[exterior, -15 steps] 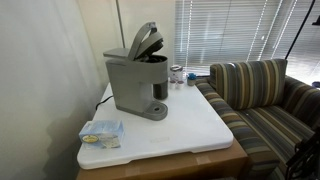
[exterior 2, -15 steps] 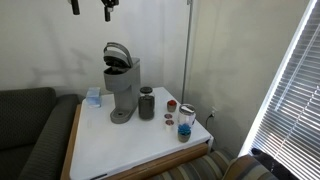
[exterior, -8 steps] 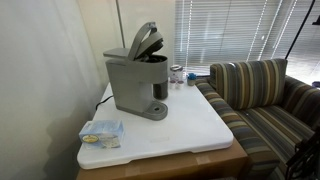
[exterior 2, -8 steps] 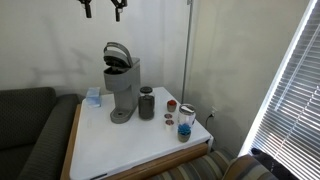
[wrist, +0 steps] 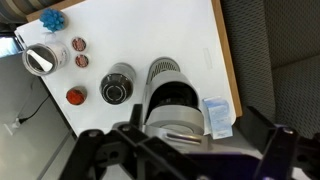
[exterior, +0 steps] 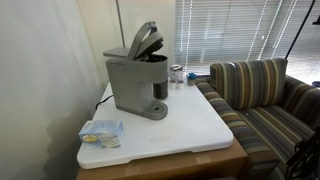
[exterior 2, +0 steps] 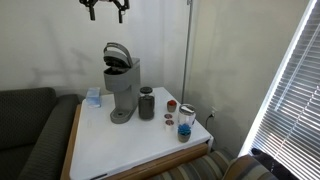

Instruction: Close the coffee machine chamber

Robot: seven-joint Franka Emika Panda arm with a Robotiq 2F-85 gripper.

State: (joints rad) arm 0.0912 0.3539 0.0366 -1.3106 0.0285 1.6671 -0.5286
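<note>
The grey coffee machine [exterior: 133,88] stands on the white table in both exterior views [exterior 2: 122,90]. Its chamber lid [exterior: 146,40] is tilted up and open, with the dark inner holder facing forward [exterior 2: 117,55]. My gripper [exterior 2: 105,10] hangs high above the machine near the wall, open and empty. In the wrist view the machine [wrist: 172,105] is seen from above, between my spread fingers [wrist: 180,155] at the bottom edge.
On the white table [exterior: 190,130] are a dark tumbler [exterior 2: 147,103], small red-topped coffee pods, a small potted blue plant [exterior 2: 185,122] and a blue packet [exterior: 102,132]. A striped sofa [exterior: 260,90] stands beside the table, and a thin pole [exterior 2: 187,50] stands behind it.
My gripper has moved sideways, to the right in an exterior view, so that it is now over the machine. The machine and its lid have not moved.
</note>
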